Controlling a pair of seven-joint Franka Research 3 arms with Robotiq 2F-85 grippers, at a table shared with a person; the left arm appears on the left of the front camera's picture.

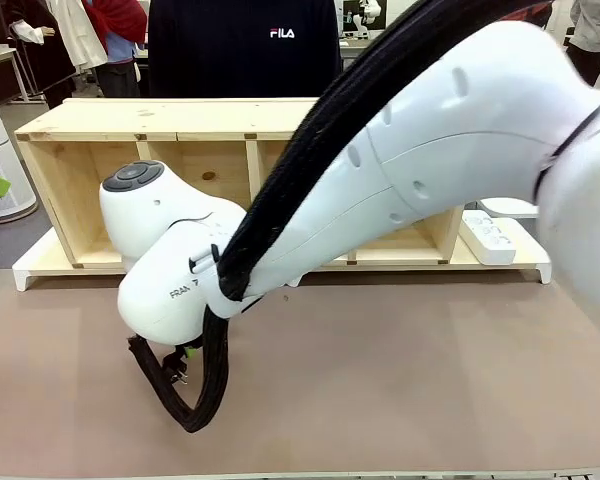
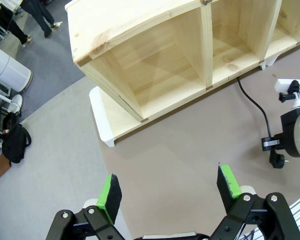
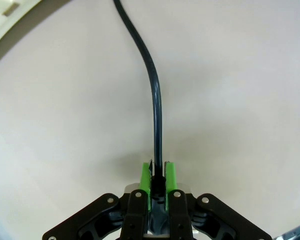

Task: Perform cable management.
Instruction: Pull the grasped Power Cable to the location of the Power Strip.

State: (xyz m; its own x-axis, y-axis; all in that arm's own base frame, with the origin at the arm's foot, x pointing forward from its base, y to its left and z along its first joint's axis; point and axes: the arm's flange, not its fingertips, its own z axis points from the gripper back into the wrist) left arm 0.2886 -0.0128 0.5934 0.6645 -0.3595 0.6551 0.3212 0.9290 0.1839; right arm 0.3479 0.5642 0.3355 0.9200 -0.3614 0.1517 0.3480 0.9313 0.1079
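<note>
Your right hand (image 3: 158,172) is clamped on the cable (image 3: 155,100), low over the counter (image 3: 250,100). The cable runs ahead from its pads toward the wooden shelf (image 2: 155,60), probably gripped so the slack can be drawn tidy. Your left hand (image 2: 170,192) hangs open and empty, high above, out of the way.

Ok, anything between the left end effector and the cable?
No, in the left wrist view bare brown tabletop separates the open left end effector from the cable.
</note>
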